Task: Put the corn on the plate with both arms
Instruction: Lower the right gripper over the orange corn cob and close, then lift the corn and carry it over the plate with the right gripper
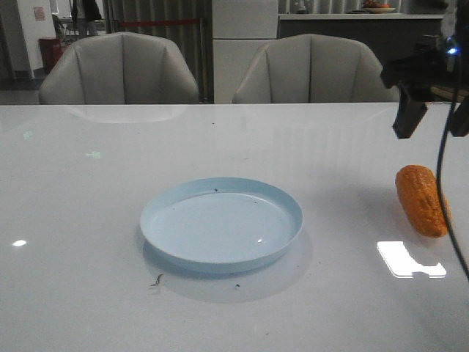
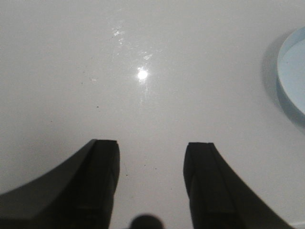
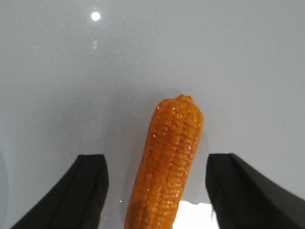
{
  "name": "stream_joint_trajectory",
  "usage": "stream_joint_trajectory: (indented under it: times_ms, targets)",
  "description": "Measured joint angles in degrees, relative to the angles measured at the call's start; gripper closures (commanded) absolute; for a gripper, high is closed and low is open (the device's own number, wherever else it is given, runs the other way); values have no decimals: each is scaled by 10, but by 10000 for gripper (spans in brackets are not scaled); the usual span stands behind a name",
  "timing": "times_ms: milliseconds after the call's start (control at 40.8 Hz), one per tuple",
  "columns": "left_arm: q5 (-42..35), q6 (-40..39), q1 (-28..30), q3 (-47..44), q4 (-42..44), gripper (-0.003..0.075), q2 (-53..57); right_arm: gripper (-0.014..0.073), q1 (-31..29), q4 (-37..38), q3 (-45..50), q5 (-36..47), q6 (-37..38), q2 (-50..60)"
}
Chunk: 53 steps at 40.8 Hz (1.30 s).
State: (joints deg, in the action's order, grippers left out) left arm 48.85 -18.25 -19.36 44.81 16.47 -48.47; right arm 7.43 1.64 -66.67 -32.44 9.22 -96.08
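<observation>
The orange corn [image 1: 422, 199] lies on the white table at the right, pointing roughly away from me. My right gripper [image 1: 431, 121] hangs above and behind it, open; in the right wrist view the corn [image 3: 169, 167] lies between the two spread black fingers [image 3: 86, 191] without touching them. The pale blue plate [image 1: 167, 207] rests at the table's middle, empty. My left gripper [image 2: 151, 164] is open over bare table, with the plate's rim [image 2: 286, 90] off to one side; this arm is out of the front view.
Two grey chairs [image 1: 121, 72] stand behind the table's far edge. A bright window reflection [image 1: 409, 260] lies on the tabletop just in front of the corn. Small dark specks [image 1: 156, 281] sit in front of the plate.
</observation>
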Motion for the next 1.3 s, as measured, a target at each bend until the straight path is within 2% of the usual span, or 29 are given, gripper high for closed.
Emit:
stream_joint_trajectory:
  times_ms: [196,637,710,882,955,1176,1298]
  targets:
    - [0,0,0,0,0,335,1,-3,0,-1,-13,-6,1,-60]
    - [-1,0,0,0,0,335,1,0,0,-1,-16,3,1,-113]
    - [-1,0,0,0,0,335,1,36,0,-1,-16,3,1,-122]
    - [-1,0,0,0,0,335,1,269,0,-1,-16,2,1,-124]
    - [-1,0,0,0,0,335,1,320,0,-1,-18,3,1,-124]
    - [-1,0,0,0,0,335,1,323,15,0,-48,4,-1,-124]
    - [-7,0,0,0,0,335,1,323,55,1,-81,-2,-3,-125]
